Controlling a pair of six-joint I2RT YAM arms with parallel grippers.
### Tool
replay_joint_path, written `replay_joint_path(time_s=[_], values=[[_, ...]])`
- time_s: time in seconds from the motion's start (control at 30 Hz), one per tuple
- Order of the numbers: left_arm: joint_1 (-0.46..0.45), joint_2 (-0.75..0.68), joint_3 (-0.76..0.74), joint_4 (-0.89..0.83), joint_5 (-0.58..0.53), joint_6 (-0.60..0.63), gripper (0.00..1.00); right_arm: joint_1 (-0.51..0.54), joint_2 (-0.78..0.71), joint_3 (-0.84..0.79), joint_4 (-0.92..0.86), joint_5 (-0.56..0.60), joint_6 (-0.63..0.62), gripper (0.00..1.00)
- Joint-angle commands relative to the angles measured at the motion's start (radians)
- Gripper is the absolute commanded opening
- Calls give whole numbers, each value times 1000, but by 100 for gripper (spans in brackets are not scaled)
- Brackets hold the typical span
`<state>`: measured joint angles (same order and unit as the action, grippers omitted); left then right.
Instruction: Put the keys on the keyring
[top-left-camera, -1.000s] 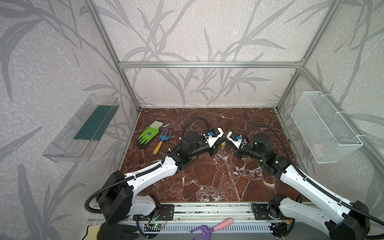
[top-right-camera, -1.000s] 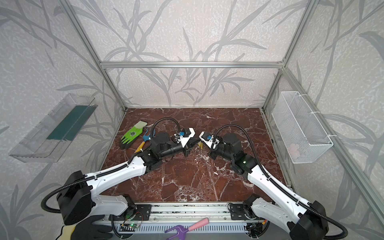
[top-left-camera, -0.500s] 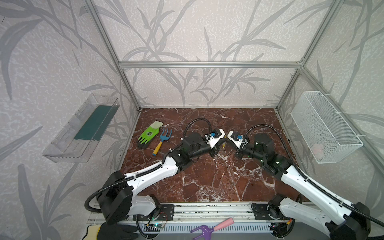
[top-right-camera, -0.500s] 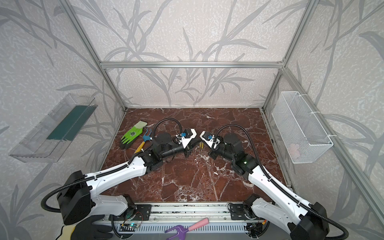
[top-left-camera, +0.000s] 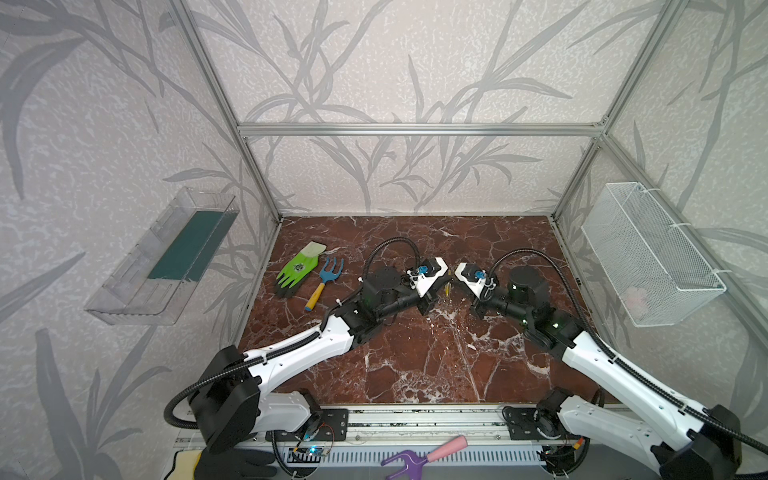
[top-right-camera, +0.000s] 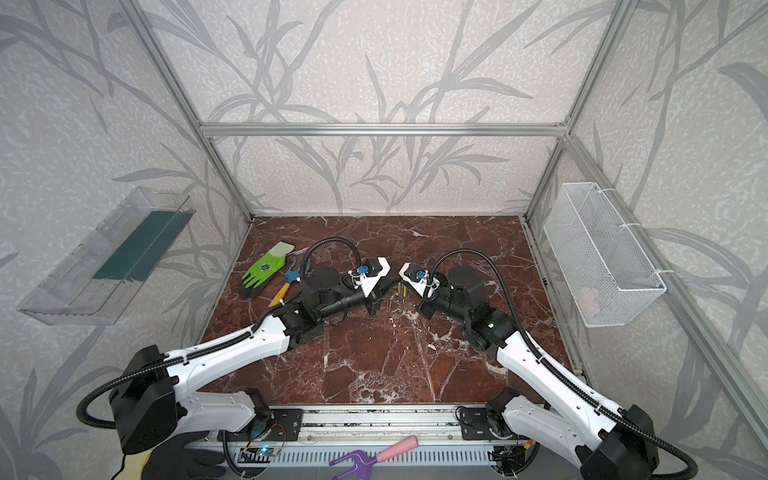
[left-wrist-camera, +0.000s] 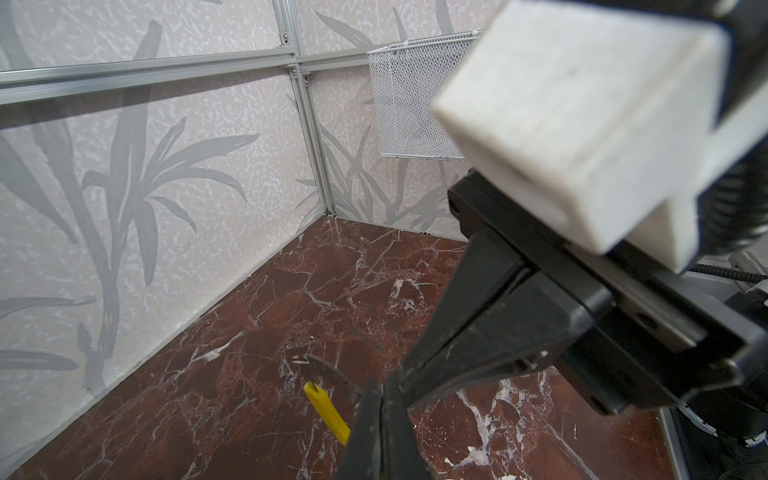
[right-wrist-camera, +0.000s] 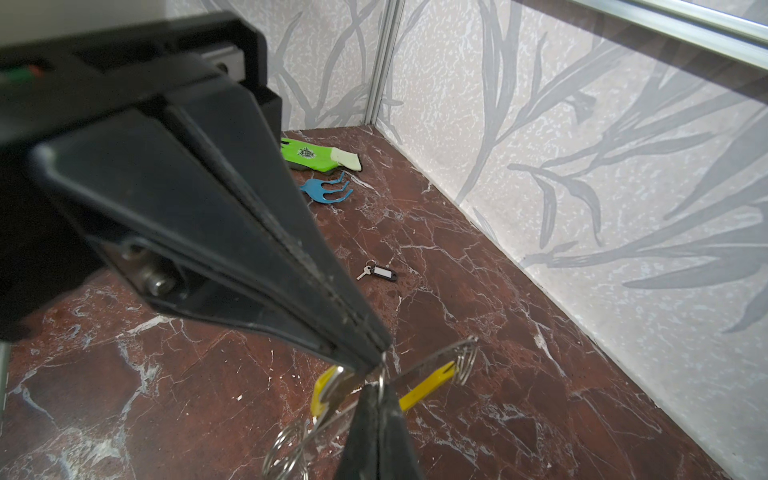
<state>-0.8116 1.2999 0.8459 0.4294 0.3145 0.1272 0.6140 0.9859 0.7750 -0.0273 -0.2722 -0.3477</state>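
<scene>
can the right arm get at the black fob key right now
Probably not yet. The black-fob key lies bare on the marble floor, nothing over it, but the right pincer is shut on the keyring, tip to tip with the left pincer; it would have to let go first.

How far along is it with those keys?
Nothing looks finished. In hand: right gripper pinches the keyring, left gripper apparently the yellow-tag key, tip to tip above the table; threading unclear. To do: the black-fob key lies loose on the table.

Red marble tabletop (top-left-camera: 415, 361) with green glove (top-left-camera: 299, 268), blue hand fork (top-left-camera: 323, 282), black-fob key (right-wrist-camera: 376, 272)
</scene>
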Motion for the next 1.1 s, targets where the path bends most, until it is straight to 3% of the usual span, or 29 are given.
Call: replay_joint_path(time_s=[0.0, 0.7, 1.07], values=[[16, -21, -11, 34, -51, -15, 0, 6, -35, 6, 16, -68, -13, 0], [68, -50, -33, 35, 12, -52, 0, 6, -51, -1, 15, -126, -20, 0], [135, -23, -53, 80, 212, -209, 0, 6, -73, -59, 170, -107, 7, 0]])
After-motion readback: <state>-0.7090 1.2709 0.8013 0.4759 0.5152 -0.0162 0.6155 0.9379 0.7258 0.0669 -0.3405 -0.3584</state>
